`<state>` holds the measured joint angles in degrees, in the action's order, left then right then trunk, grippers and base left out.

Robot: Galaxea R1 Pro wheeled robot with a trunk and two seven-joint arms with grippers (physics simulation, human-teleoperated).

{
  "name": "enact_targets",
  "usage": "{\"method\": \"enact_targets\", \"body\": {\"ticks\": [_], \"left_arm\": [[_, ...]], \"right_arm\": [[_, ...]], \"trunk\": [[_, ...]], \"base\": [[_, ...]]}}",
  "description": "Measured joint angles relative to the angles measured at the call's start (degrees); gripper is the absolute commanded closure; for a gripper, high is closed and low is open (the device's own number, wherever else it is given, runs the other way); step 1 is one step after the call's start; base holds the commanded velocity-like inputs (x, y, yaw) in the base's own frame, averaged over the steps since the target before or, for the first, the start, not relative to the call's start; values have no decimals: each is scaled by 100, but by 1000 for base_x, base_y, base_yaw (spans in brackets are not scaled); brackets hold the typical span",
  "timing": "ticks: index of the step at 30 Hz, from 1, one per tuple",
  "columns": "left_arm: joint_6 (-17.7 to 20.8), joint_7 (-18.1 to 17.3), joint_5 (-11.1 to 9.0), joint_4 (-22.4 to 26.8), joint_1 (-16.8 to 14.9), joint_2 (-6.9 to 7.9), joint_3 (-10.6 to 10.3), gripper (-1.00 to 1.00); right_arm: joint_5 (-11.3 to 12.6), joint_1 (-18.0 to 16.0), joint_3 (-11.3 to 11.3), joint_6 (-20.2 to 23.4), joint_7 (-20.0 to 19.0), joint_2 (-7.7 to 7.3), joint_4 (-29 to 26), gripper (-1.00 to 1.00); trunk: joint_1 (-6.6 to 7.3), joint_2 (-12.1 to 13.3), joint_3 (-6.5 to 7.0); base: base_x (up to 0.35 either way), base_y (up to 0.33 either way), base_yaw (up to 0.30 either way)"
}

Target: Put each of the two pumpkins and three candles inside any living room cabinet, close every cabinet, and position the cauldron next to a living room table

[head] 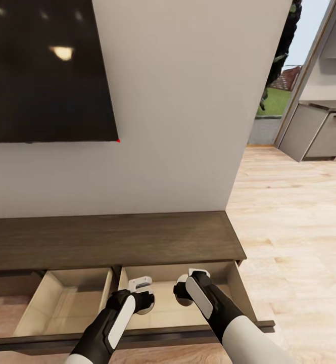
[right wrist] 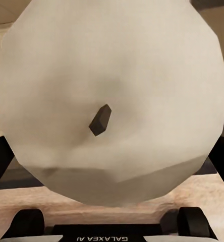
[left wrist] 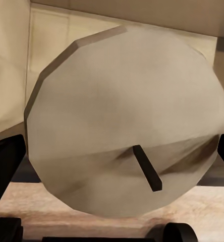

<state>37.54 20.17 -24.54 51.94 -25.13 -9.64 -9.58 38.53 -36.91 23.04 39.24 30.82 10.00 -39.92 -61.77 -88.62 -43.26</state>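
Holding: both arms are reaching over the open right drawer (head: 162, 303) of the cabinet (head: 112, 240), each hand carrying a candle.
Left hand (head: 143, 298): closed around a candle (left wrist: 127, 121); in the left wrist view its dark fingers (left wrist: 6, 161) are pressing the candle's sides, wick end facing the camera.
Right hand (head: 185, 290): closed around the other candle (right wrist: 112, 101); in the right wrist view its fingers are flanking the pale cylinder, wick stub pointing at the lens.
Candle position: both are hanging above the pale drawer floor, near each other, not yet set down. I cannot tell how high they are above the floor.
Why held so: each candle is gripped across its round side, which should let it drop on its base when released.
Left drawer (head: 66, 303): also standing open; what shows of its inside looks bare.
Step in hand, as I judge: lowering and releasing both candles into the right drawer.
Task progress: pumpkins, third candle and cauldron are not appearing here; both drawers will still need closing.
Risk: the two hands are working close together, so they may be bumping on release.
Surroundings: dark wall screen (head: 46, 71) hanging above the cabinet; wood floor (head: 299, 227) running right toward grey kitchen units (head: 319, 131).
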Motion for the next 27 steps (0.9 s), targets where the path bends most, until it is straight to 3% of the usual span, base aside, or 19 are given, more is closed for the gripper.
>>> {"method": "enact_targets", "body": {"ticks": [11, 27], "left_arm": [[-16, -13, -3, -9, 0, 8, 3, 100], [-1, -59, -43, 0, 0, 29, 34, 100]], "right_arm": [[-1, 0, 23, 4, -8, 0, -7, 100], [-1, 0, 32, 4, -15, 0, -7, 100]], "trunk": [[-242, -441, -198], [-242, -443, -198]], "base": [[0, 0, 0], [8, 49, 0]]}}
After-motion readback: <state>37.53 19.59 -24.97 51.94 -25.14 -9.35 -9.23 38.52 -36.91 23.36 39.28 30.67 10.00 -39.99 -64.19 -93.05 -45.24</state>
